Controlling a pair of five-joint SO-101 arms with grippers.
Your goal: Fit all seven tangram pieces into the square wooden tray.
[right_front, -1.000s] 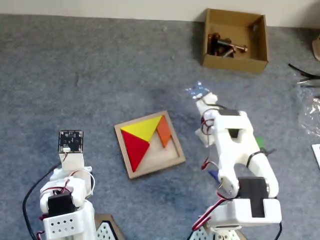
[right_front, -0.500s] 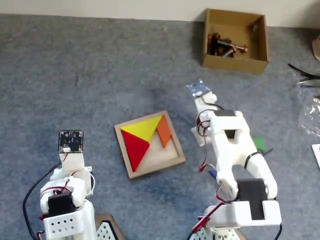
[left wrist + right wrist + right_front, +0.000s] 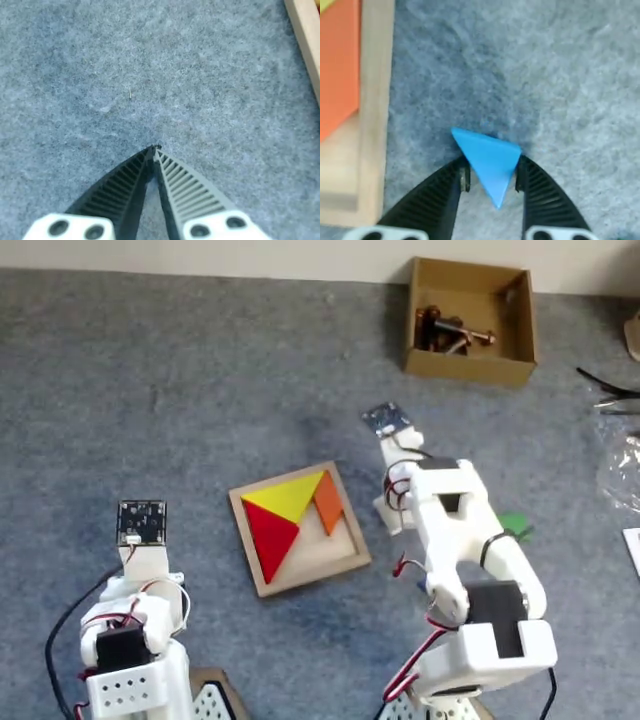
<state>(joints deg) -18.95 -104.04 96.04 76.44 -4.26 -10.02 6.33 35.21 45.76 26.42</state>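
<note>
Sitting within right claw (image 3: 492, 167); blue triangle (image 3: 489, 154)

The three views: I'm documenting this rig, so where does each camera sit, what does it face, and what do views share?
High view: fixed overhead, looking down on the wooden tray and both arms.
Left wrist view: on the left arm's wrist, looking past its shut left gripper at carpet.
Right wrist view: on the right arm's wrist, looking past the right gripper clamping a blue triangle beside the tray.
Shared: high and right wrist views both show the tray's orange piece.
</note>
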